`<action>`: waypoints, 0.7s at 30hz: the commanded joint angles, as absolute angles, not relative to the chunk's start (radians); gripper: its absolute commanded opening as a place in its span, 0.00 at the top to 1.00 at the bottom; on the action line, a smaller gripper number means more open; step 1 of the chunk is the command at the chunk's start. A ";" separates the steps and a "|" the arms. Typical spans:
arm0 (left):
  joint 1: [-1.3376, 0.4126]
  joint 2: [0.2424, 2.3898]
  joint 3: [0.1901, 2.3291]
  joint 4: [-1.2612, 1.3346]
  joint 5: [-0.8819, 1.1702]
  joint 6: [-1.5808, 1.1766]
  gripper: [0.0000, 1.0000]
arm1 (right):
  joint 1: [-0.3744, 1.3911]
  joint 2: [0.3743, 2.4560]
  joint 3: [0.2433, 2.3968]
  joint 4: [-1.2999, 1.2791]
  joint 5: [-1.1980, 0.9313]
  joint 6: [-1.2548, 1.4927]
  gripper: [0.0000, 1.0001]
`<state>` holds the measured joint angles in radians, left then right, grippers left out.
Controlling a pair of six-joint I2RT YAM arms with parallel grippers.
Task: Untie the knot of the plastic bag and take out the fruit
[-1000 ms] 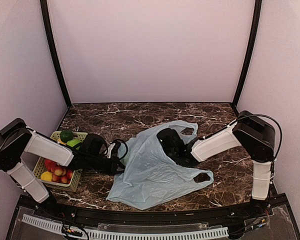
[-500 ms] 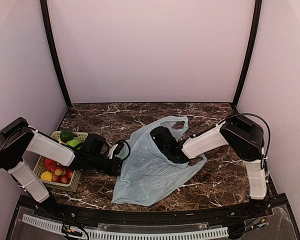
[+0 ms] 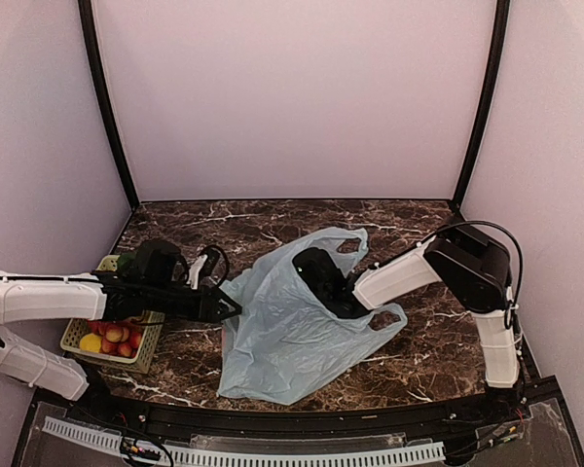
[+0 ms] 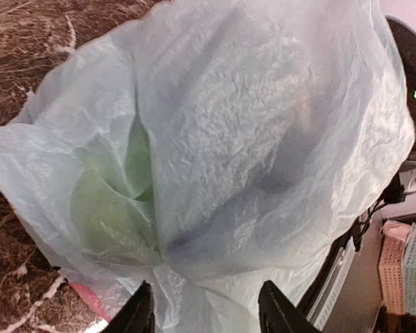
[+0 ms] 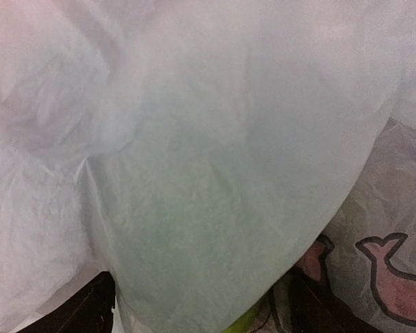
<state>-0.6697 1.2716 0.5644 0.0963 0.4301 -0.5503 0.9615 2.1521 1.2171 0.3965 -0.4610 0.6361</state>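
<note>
From above, you have the plastic bag [image 3: 292,331] slumped on the dark marble table [image 3: 409,219], pale lilac walls [image 3: 292,97], left hand [image 3: 232,308] at its left edge, right hand [image 3: 316,277] on it, left wrist, hand apart before green fruit [image 4: 104,208] inside the bag, right wrist, hand apart, plastic across everything.

A dark brown, white-veined marble bench [image 3: 273,219] sits enclosed by plain pale lilac walls [image 3: 292,97]. Two black posts [image 3: 105,107] rise from the bench's far corners.
</note>
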 commanded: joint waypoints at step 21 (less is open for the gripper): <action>-0.518 1.531 0.726 0.115 0.381 -0.542 0.58 | 0.951 2.117 1.200 0.427 -0.480 0.634 0.17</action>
